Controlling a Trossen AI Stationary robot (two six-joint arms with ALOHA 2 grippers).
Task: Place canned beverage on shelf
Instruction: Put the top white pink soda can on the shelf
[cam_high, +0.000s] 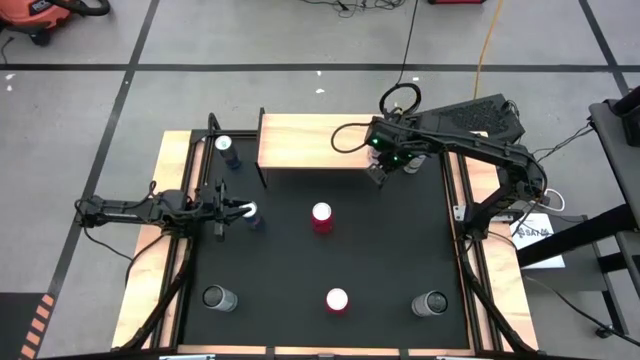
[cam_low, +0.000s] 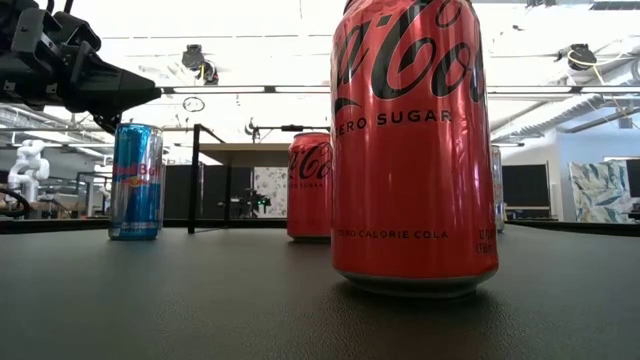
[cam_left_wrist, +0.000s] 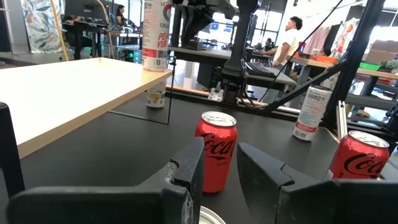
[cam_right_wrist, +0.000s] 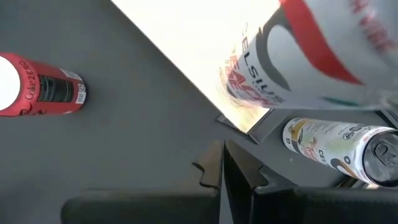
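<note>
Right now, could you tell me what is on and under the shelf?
A white can stands on the shelf's corner; a second can stands beside the shelf; the board covers the rest.

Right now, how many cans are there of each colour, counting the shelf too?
Red cans: 2
Blue cans: 2
Grey cans: 2
Pale Celsius cans, one on the shelf, one beside it: 2
Total: 8

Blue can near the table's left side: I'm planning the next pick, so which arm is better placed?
Left: its open gripper sits beside the blue can; the right gripper is off by the shelf.
</note>
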